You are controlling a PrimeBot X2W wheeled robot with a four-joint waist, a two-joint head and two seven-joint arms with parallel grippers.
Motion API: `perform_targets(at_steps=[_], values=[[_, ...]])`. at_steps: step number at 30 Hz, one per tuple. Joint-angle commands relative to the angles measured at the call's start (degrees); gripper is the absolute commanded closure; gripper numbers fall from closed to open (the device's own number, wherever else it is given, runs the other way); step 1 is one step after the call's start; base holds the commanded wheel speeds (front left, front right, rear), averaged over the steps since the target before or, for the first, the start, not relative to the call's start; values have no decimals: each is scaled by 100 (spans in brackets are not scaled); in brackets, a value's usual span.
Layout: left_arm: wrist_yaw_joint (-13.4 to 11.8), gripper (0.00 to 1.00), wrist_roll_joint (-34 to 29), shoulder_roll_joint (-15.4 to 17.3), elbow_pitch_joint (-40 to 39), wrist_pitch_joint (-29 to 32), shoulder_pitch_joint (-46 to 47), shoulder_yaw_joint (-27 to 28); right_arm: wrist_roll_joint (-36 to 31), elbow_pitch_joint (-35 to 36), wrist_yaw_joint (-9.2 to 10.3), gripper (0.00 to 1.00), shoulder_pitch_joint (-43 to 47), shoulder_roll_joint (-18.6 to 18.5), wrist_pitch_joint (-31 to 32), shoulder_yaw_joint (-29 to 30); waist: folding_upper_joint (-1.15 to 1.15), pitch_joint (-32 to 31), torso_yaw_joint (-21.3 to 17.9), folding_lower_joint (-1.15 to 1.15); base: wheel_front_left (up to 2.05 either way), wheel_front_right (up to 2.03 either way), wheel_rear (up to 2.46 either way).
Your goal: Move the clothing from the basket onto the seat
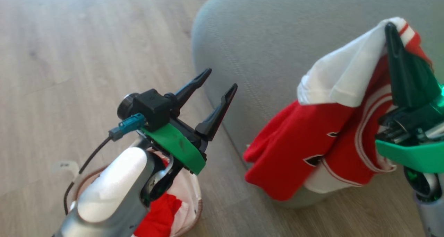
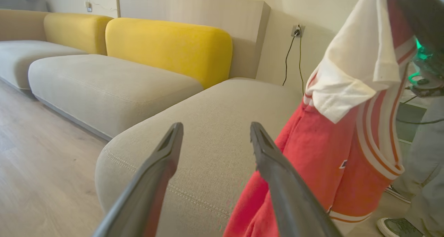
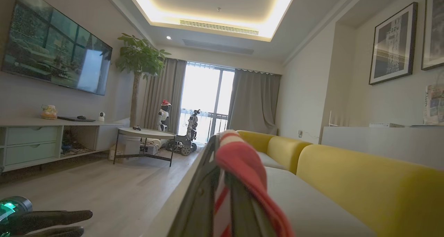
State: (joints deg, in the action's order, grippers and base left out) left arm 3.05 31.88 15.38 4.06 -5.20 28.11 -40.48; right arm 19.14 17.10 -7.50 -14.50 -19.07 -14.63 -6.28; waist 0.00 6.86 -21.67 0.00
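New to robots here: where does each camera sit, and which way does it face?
Head view: on the head, looking down at basket and seat; left gripper open, right gripper shut on the garment.
Left wrist view: on the left wrist, facing across the seat toward yellow backrests; its open fingers show.
Right wrist view: on the right wrist, facing the window; its shut fingers show.
Shared: head and left wrist views both show the hanging garment.

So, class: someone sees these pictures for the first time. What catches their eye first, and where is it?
The red-and-white garment, pinched at its top by the shut right gripper, hangs at the right in front of the grey seat. The open left gripper stands empty left of it, above the basket with more red clothing.
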Motion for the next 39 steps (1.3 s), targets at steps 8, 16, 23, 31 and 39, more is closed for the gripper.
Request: perform_targets(at_steps=[8,16,23,31,39], values=[[-38,0,-105,165,-77,-91,304,158,72,463,1,100,218,66,-37,113,0,158,-560,0,0,0,0],[-67,0,-159,186,68,-70,361,100,189,561,1,100,-30,-148,-37,34,0,284,-680,0,0,0,0],[-108,0,-217,203,173,-12,452,53,805,170,1,100,-1166,-1045,89,-169,0,481,-598,0,0,0,0],[-95,0,-343,265,279,71,639,-34,1407,-776,1,100,-2764,-2309,113,-517,0,933,-315,0,0,0,0],[-45,0,-575,286,502,1,865,-189,1863,-1885,1,100,-3993,-3102,9,-436,0,1428,-67,0,0,0,0]])
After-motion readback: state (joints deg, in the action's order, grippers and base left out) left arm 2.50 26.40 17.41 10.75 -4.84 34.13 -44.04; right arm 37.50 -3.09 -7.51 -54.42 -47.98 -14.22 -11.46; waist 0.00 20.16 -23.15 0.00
